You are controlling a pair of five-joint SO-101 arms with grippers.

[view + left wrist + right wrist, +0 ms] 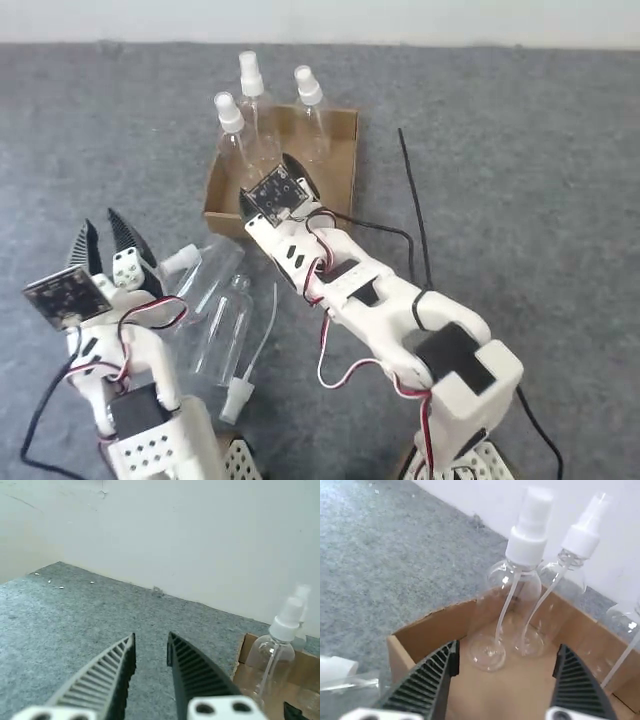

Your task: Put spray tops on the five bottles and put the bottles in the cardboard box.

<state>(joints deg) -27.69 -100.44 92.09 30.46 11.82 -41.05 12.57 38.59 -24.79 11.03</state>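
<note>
Three clear bottles with white spray tops (232, 128) (253, 92) (311, 104) stand in the cardboard box (340, 165). My right gripper (296, 172) hangs open above the box's near side; its wrist view has two of those bottles (505, 596) (559, 587) just beyond its gripper (509, 655). On the carpet a capped bottle (212, 276) lies beside an uncapped one (226, 330). A loose spray top (238, 393) with its tube lies near them. My left gripper (101, 222) is raised left of the lying bottles, open and holding nothing (150, 641).
Grey carpet covers the table up to a white wall at the back. A thin black tie end sticks up from my right arm, right of the box. The box rim (427, 625) lies directly under my right gripper.
</note>
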